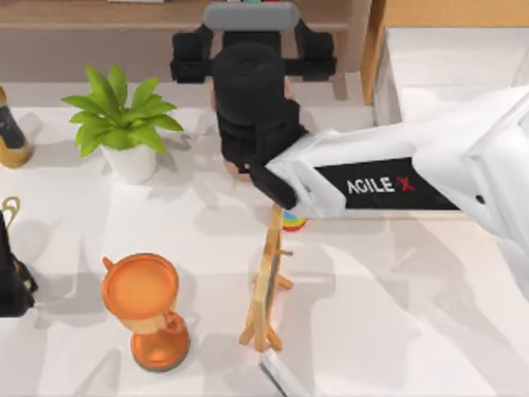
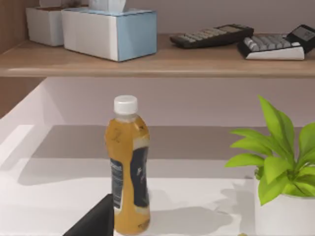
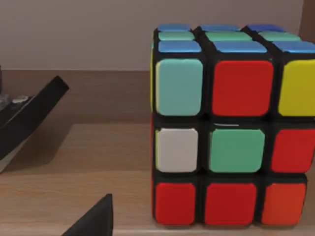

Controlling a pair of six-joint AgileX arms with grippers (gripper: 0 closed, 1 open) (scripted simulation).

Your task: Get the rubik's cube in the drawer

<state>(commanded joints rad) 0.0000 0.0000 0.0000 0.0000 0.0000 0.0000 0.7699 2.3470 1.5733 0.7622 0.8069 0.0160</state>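
- The rubik's cube (image 3: pixel 231 128) is sitting on a light wood shelf board (image 3: pixel 74 167), at the right of the right wrist view, close in front of that camera; it is showing a 3x3 face of red, green, yellow, white and pale blue squares, with blue squares on top.
- The right gripper (image 1: pixel 248 70) is reaching toward the wood shelf at the top centre of the top view, its 2 black side blocks spread to either side; a dark finger tip (image 3: pixel 93 219) is showing at the lower left of the right wrist view, apart from the cube. I cannot tell whether the fingers are open or closed, and nothing is visibly gripped.
- The drawer (image 1: pixel 388 83) is lying at the upper right of the top view, white inner walls exposed, so it is reading as already open.
- Step in hand, as judged: approaching the cube for pickup; the cube is not yet in the drawer.
- Next move is calling for centring the fingers around the cube, closing on 2 opposite faces, lifting clear of the shelf, then carrying toward the upper right.
- The left gripper (image 1: pixel 12 281) is parked at the left edge of the top view.
- Nearby: a potted plant (image 1: pixel 124 124), an orange goblet (image 1: pixel 145 306), a wooden stand (image 1: pixel 266 285), and a juice bottle (image 2: pixel 128 167) in the left wrist view.
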